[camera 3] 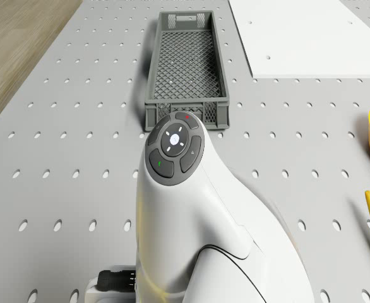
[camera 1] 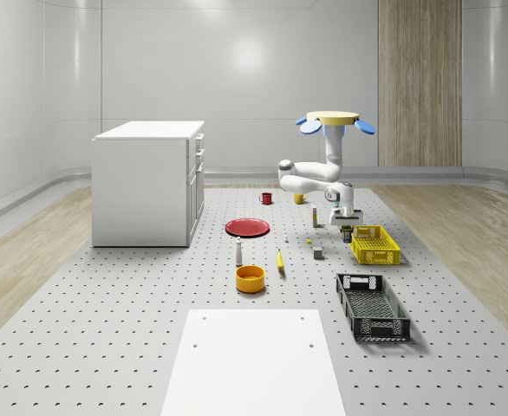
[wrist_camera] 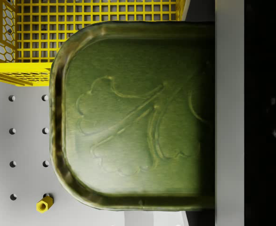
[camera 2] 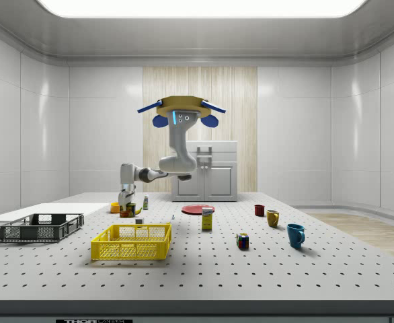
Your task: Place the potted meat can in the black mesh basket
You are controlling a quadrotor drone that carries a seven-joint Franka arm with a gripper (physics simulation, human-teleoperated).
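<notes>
in the whole-scene view the drone (camera 1: pixel 333 120) hovered right of centre, over the pegboard table (camera 1: pixel 107 312), beyond the yellow basket (camera 1: pixel 374 244). its arm (camera 1: pixel 310 173) bent down to the gripper (camera 1: pixel 347 227), which sat low at the yellow basket's left end with something dark under it. the black mesh basket (camera 1: pixel 372 306) lay lower in the frame, nearer the camera and well apart from the gripper. the red plate (camera 1: pixel 248 227), yellow bowl (camera 1: pixel 250 278) and banana (camera 1: pixel 280 260) lay left of the gripper.

in the side view the gripper (camera 2: pixel 127 206) hung at left of centre, behind the yellow basket (camera 2: pixel 131 241), with the potted meat can (camera 2: pixel 126 210) at its tip close above the table; whether the can was clear of the surface could not be told. the black mesh basket (camera 2: pixel 40 227) sat far left.

in the drone view the arm (camera 3: pixel 197 214) rose in the lower centre and the black mesh basket (camera 3: pixel 186 69) lay at top centre.

in the wrist view the potted meat can (wrist_camera: pixel 133 115) took up most of the frame, its embossed green top facing the camera, one pale finger (wrist_camera: pixel 230 113) flat against its right side, the yellow basket (wrist_camera: pixel 81 28) at the upper left. the grip looked closed on the can across its width.

my worry was the carry: the can hung low beside the yellow basket's wall, so too little lift could knock it there or against the black basket's rim, and a smooth metal can could slip under a sideways swing.
</notes>
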